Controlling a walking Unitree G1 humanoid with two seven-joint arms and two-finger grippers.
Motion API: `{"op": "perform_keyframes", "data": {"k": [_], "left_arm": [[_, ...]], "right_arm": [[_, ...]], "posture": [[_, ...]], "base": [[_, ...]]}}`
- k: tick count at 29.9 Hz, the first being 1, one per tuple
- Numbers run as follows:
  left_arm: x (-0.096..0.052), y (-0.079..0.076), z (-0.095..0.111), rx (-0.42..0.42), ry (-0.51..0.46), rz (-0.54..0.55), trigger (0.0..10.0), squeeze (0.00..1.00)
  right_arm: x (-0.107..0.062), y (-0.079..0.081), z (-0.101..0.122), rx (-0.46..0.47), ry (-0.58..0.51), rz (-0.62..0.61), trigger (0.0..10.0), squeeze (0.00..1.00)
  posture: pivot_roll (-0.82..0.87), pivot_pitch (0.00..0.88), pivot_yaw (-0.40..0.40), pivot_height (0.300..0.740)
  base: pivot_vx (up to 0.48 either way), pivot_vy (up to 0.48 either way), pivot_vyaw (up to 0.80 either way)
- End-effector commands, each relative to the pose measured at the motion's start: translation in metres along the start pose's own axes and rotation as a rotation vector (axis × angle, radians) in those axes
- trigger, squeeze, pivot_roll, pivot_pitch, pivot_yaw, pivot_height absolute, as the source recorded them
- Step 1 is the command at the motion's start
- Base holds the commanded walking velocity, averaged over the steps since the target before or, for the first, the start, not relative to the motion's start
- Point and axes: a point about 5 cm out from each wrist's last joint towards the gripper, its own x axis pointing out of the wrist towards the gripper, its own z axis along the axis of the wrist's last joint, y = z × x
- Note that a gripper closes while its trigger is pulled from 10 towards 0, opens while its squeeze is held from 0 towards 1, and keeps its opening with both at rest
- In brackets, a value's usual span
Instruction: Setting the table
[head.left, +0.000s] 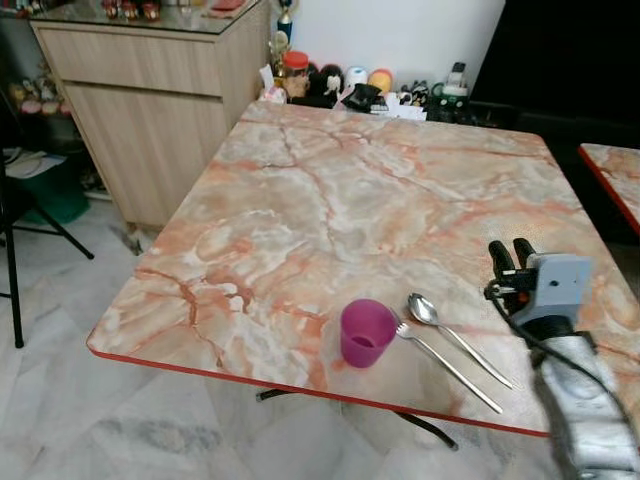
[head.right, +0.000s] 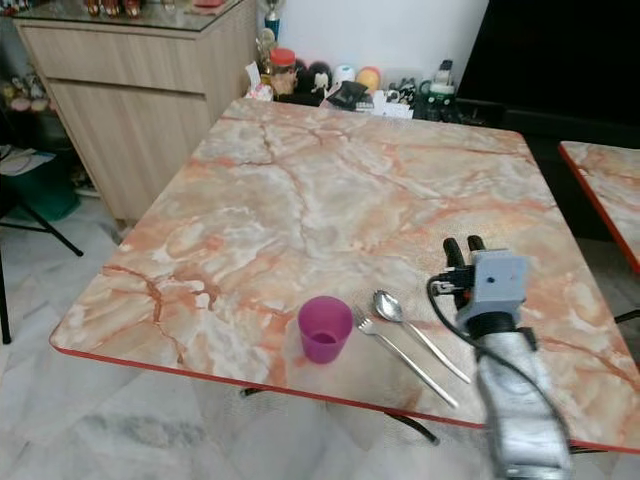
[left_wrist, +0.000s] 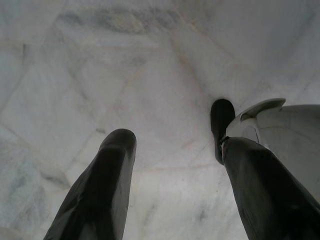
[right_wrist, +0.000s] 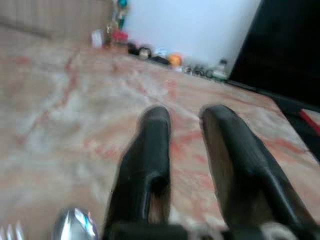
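This is looking like a lived-in home dining area. A marble-patterned table (head.left: 330, 210) with a red edge is standing on a pale tiled floor (head.left: 60, 400). A wooden sideboard (head.left: 150, 110) is sitting against the wall beside it, and small toys and jars (head.left: 340, 85) are crowding the space along the white wall behind.

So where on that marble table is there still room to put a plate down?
Most of the table is bare: everything left of and beyond the purple cup. The near right corner is crowded, with the fork, the spoon and the right gripper above it.
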Motion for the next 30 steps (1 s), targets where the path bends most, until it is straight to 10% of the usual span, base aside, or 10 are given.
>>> {"op": "perform_keyframes", "data": {"k": [1, 4, 7, 8, 9, 11, 12, 17, 18, 30], "left_arm": [[-0.002, -0.002, -0.008, 0.015, 0.035, -0.012, 10.0, 0.00], [-0.001, -0.006, -0.006, 0.013, 0.032, -0.022, 10.0, 0.00], [0.000, -0.007, -0.006, 0.010, 0.031, -0.028, 10.0, 0.00], [0.000, -0.007, -0.006, 0.009, 0.031, -0.028, 10.0, 0.00], [0.000, -0.007, -0.006, 0.010, 0.032, -0.029, 10.0, 0.00], [-0.001, -0.007, -0.006, 0.010, 0.033, -0.029, 10.0, 0.00], [-0.001, -0.006, -0.007, 0.010, 0.035, -0.030, 10.0, 0.00], [-0.001, -0.006, -0.008, 0.008, 0.038, -0.035, 10.0, 0.00], [-0.001, -0.006, -0.008, 0.007, 0.038, -0.041, 10.0, 0.00], [-0.003, -0.002, -0.010, -0.001, 0.044, -0.044, 10.0, 0.00]], "right_arm": [[-0.002, 0.012, -0.005, -0.033, 0.074, 0.156, 10.0, 0.00], [-0.016, 0.023, -0.029, -0.089, 0.294, 0.412, 10.0, 0.00], [-0.015, 0.016, -0.036, -0.051, 0.330, 0.381, 10.0, 0.00], [-0.016, 0.017, -0.036, -0.036, 0.336, 0.394, 10.0, 0.26], [-0.018, 0.021, -0.036, -0.020, 0.341, 0.462, 10.0, 0.84], [-0.020, 0.023, -0.036, -0.014, 0.342, 0.491, 10.0, 0.84], [-0.021, 0.028, -0.036, 0.014, 0.354, 0.536, 10.0, 1.00], [-0.021, 0.040, -0.039, 0.073, 0.365, 0.632, 10.0, 1.00], [-0.018, 0.039, -0.042, 0.066, 0.377, 0.632, 10.0, 0.00], [-0.007, 0.032, -0.056, 0.049, 0.436, 0.628, 10.0, 0.00]], "posture": [[0.08, 0.116, -0.041, 0.740], [0.08, 0.114, -0.043, 0.740], [0.09, 0.116, -0.040, 0.740], [0.08, 0.118, -0.039, 0.740], [0.08, 0.119, -0.037, 0.740], [0.08, 0.119, -0.037, 0.740], [0.08, 0.120, -0.036, 0.740], [0.09, 0.121, -0.034, 0.740], [0.09, 0.121, -0.034, 0.740], [0.10, 0.117, -0.038, 0.740]], "base": [[0.000, 0.000, 0.00], [0.000, 0.000, 0.00], [0.000, 0.000, 0.00], [0.000, 0.000, 0.00], [0.000, 0.000, 0.00], [0.000, 0.000, 0.00], [0.000, 0.000, 0.00], [0.000, 0.000, 0.00], [0.000, 0.000, 0.00], [0.000, 0.000, 0.00]]}}
